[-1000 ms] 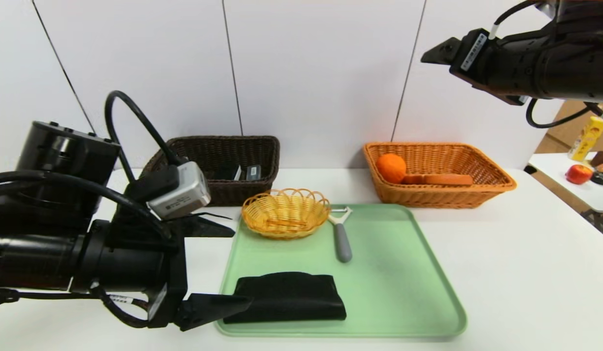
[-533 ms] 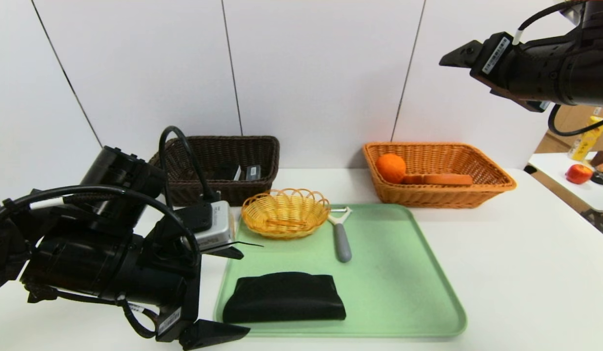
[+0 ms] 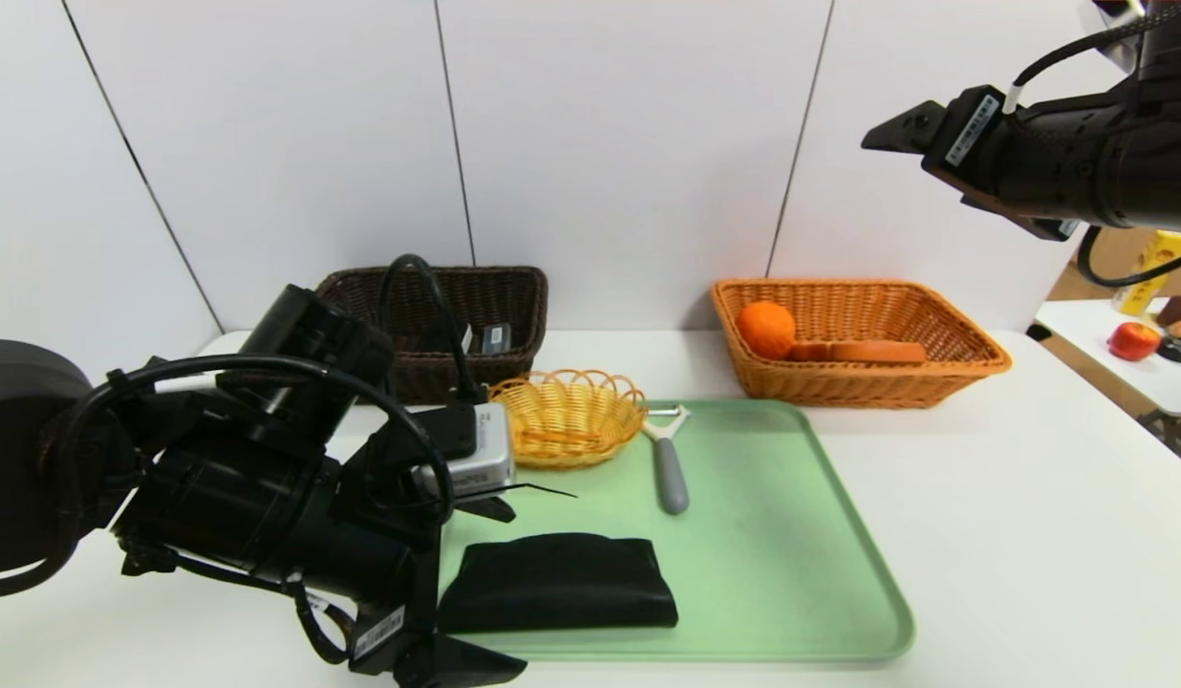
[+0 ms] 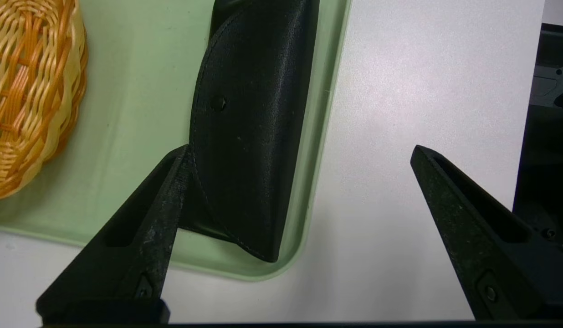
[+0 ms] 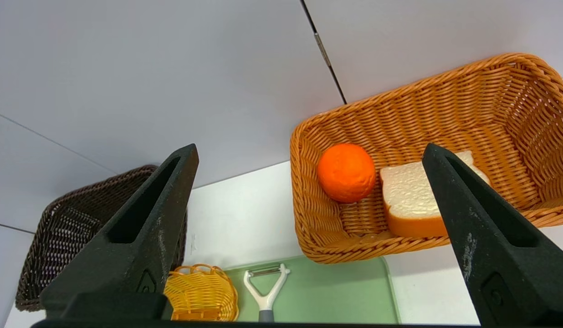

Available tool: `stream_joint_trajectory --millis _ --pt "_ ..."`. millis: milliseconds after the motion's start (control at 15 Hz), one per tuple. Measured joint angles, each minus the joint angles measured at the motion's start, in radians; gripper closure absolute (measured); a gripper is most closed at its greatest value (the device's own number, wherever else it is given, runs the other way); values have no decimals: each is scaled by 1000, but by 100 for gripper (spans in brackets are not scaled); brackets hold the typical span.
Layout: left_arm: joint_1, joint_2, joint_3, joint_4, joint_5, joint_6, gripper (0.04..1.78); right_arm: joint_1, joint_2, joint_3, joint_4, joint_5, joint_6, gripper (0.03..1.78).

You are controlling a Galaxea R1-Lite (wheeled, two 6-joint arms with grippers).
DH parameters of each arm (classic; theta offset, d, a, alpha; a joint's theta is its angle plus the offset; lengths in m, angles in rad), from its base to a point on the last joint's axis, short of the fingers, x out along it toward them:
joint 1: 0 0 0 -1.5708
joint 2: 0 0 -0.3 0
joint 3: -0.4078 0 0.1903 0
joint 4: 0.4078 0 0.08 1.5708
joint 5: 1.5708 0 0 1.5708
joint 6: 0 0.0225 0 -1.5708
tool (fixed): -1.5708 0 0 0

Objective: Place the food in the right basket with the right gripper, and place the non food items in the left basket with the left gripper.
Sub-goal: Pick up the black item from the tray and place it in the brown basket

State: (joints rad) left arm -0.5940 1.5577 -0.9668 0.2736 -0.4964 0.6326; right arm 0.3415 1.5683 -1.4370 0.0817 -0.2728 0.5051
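The black fabric pouch [image 3: 562,581] lies at the near left of the green tray [image 3: 791,535]. My left gripper [image 3: 514,592] is open and empty at the pouch's left end. In the left wrist view [image 4: 300,150], one finger is beside the pouch [image 4: 249,136] and the other is over the bare table. The grey-handled peeler [image 3: 669,473] lies on the tray. The orange [image 3: 766,329] and bread slice [image 3: 872,352] lie in the orange-tan right basket [image 3: 934,377]. My right gripper [image 5: 309,148] is open and empty, high above it. The dark left basket [image 3: 500,287] holds a grey case [image 3: 496,336].
A small round yellow basket [image 3: 567,416] stands on the tray's far left corner, close to the left arm. A red apple [image 3: 1132,340] and other things sit on a separate table at the far right. The white table [image 3: 1030,535] extends right of the tray.
My left arm has swung right towards the tray, and its open fingers now straddle the pouch's left end. My right gripper has drawn back slightly to the right, still raised.
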Motion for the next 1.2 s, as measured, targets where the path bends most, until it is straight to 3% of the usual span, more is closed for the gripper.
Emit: stream_joint_trajectory --millis 1200 --pt "-10 238 -132 1 -3 -9 13 -24 -16 34 -2 3 0 12"
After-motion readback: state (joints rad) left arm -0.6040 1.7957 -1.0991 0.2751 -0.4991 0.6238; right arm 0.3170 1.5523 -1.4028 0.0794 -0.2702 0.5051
